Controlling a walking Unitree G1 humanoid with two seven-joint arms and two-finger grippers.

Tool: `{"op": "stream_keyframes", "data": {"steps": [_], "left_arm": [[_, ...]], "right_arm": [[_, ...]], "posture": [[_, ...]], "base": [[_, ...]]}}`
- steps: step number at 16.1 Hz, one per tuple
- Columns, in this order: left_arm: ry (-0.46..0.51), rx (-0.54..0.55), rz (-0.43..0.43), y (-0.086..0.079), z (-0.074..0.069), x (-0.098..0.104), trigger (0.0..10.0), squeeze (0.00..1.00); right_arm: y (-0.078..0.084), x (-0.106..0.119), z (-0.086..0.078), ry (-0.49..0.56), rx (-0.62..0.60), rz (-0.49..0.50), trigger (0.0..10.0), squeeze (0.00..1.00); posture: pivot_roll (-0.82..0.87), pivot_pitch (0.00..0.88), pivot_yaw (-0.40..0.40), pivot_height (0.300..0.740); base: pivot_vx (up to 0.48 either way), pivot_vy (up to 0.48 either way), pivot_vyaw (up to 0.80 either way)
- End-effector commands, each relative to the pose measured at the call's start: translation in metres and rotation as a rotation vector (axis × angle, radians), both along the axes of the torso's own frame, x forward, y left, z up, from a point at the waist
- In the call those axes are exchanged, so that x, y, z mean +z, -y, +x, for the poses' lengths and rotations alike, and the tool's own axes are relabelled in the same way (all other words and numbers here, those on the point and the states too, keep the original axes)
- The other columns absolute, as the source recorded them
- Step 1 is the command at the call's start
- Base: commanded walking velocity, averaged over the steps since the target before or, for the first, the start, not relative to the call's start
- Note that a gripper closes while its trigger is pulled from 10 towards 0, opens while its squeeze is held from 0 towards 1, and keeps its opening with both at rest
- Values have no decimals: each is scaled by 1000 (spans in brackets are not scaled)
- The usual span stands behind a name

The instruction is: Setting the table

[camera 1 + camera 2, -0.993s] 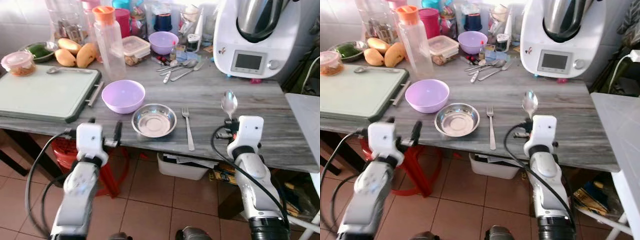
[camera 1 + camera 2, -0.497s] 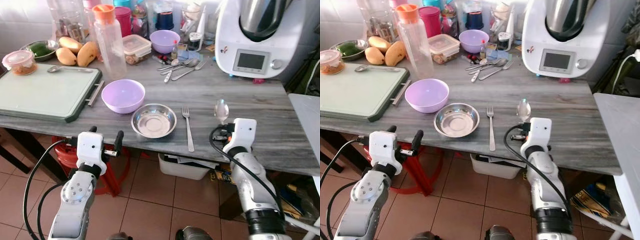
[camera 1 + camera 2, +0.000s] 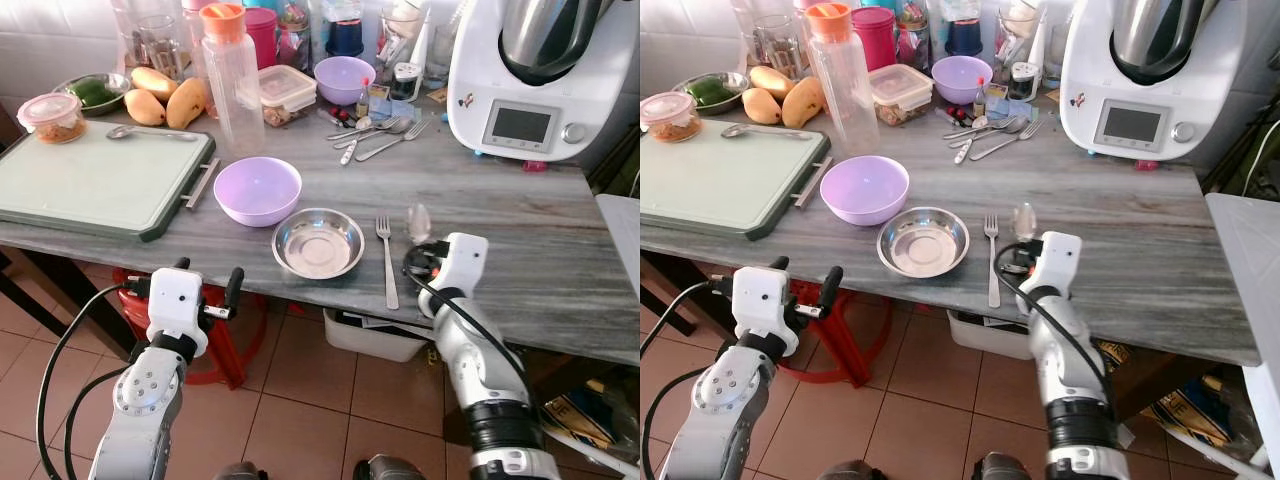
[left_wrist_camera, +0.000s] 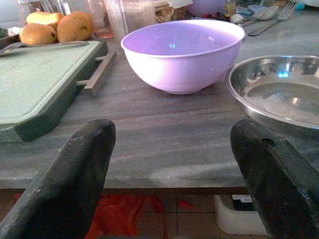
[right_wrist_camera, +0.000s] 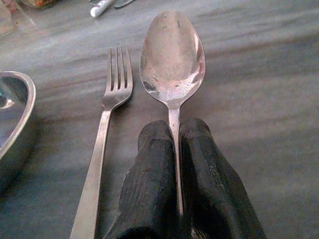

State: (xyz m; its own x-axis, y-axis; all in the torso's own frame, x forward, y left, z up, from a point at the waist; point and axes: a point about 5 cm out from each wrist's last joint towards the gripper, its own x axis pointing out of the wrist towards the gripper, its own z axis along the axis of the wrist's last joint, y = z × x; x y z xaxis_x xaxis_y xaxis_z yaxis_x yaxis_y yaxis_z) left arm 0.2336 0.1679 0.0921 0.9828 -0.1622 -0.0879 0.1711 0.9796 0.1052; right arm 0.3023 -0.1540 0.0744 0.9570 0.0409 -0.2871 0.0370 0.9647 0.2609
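With right gripper (image 5: 175, 149) clamped on spoon (image 5: 172, 59) handle, bowl ahead of fingertips beside fork (image 5: 102, 144), best lowered flat onto worktop (image 3: 560, 240), parallel, then released; left gripper (image 4: 169, 164) spread wide, idle.

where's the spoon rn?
The spoon is pinched by its handle in the right gripper, low over the grey table near its front edge, just right of the fork beside the steel dish.
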Motion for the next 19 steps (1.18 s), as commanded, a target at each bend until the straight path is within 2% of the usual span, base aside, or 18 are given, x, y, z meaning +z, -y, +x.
{"op": "stream_keyframes", "data": {"steps": [1,10,17,19], "left_arm": [[7,-8,-1,1,0,4,10000,0],[-12,-20,-4,3,1,2,10000,0],[-13,-26,-3,5,3,3,10000,0],[-14,-27,-3,5,3,3,10000,0]], "right_arm": [[2,1,0,-10,-16,14,10000,0],[21,-2,3,-43,-83,-2,10000,0],[19,-2,10,-51,-82,7,10000,0],[18,-3,12,-59,-95,37,10000,0]], "posture": [[36,7,24,740],[32,11,22,740],[35,7,28,740],[37,7,28,740]], "base": [[0,0,0],[0,0,0],[0,0,0],[0,0,0]]}}
